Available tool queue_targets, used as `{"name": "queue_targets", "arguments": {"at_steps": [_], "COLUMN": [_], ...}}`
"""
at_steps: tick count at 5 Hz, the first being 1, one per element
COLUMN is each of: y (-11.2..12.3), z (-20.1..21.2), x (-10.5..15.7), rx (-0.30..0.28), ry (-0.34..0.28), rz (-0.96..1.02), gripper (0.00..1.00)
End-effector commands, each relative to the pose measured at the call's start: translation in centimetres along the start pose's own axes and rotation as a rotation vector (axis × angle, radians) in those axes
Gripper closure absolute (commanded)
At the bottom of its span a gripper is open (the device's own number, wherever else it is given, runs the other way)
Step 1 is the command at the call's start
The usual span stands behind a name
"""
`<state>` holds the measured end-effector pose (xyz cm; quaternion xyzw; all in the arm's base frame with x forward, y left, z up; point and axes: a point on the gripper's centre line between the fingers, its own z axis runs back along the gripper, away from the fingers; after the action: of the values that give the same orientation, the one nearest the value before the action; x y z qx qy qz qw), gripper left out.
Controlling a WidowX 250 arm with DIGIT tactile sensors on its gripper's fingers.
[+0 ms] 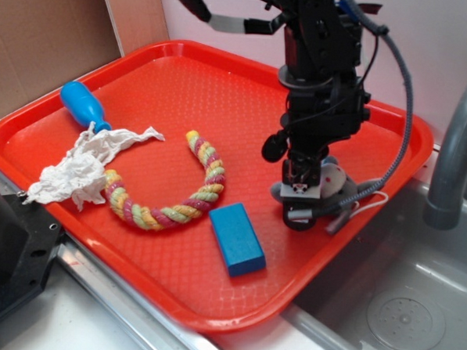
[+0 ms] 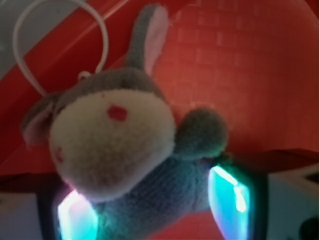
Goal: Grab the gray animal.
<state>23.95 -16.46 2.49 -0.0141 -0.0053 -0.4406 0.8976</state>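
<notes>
gray mouse (image 2: 130, 150) at right edge of red tray (image 1: 145, 68), clamped between gripper (image 1: 304, 201) fingers (image 2: 231, 200). white string loop (image 2: 60, 30) trailing over tray rim. blue block (image 1: 236, 238) nearby.

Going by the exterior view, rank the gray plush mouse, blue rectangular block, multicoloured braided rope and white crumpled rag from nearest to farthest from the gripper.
1. Gray plush mouse: between the fingers of the gripper, near the tray's right edge.
2. Blue rectangular block: front, image-left of the gripper.
3. Multicoloured braided rope: tray centre.
4. White crumpled rag: far image-left side.
</notes>
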Motion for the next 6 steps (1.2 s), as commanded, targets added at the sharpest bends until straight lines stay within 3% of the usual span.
{"name": "queue_targets", "arguments": {"at_steps": [1, 2, 3, 5, 6], "y": [0.5, 1.4, 1.7, -0.3, -0.9], "z": [6.6, 10.1, 12.0, 7.9, 6.0], "x": [-6.6, -10.8, -12.1, -6.3, -4.6], "rx": [0.082, 0.081, 0.056, 0.051, 0.016], "ry": [-0.065, -0.072, -0.179, -0.063, -0.036], "rz": [0.294, 0.516, 0.474, 0.021, -0.073], "gripper": [1.00, 1.00, 0.00, 0.00, 0.00]}}
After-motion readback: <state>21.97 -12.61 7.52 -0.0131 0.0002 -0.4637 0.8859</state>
